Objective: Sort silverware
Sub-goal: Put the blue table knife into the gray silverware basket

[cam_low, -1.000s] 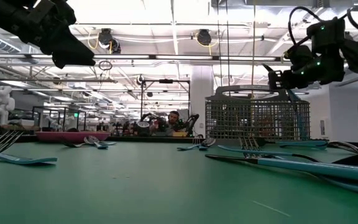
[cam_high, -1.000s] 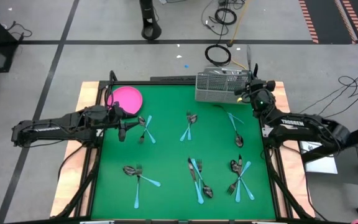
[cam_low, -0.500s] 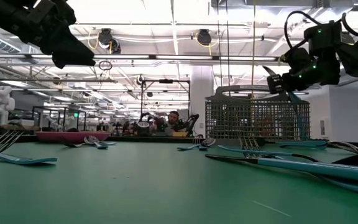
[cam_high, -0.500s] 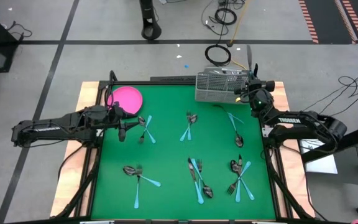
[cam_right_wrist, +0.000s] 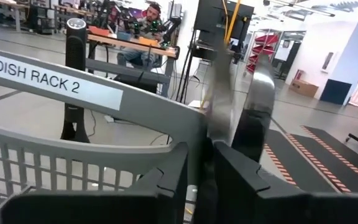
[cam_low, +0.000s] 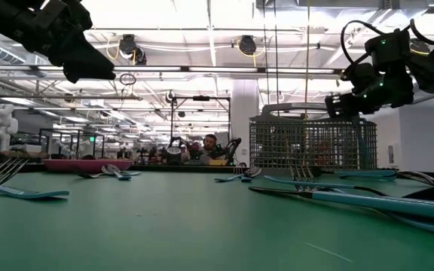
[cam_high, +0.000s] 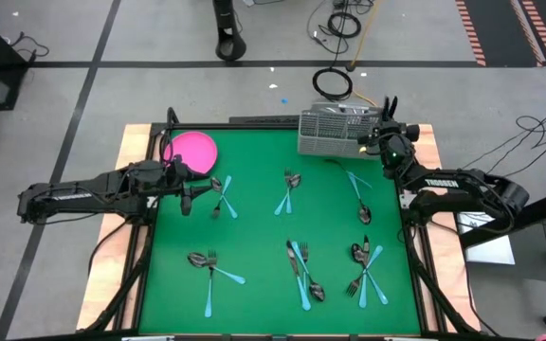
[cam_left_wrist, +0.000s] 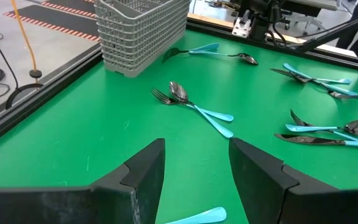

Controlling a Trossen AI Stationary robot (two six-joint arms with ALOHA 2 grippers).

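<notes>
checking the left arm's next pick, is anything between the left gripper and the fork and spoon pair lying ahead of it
A turquoise handle is. The left gripper hangs part open over the green mat, and the crossed fork and spoon lie straight ahead with that handle on the mat between. The caddy stands off to one side of that line.

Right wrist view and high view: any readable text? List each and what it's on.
"DISH RACK 2": white label on the grey caddy's rim, right wrist view.
"TROSSEN": white lettering on the right arm, high view.
White lettering on the left arm: too small to read.
</notes>
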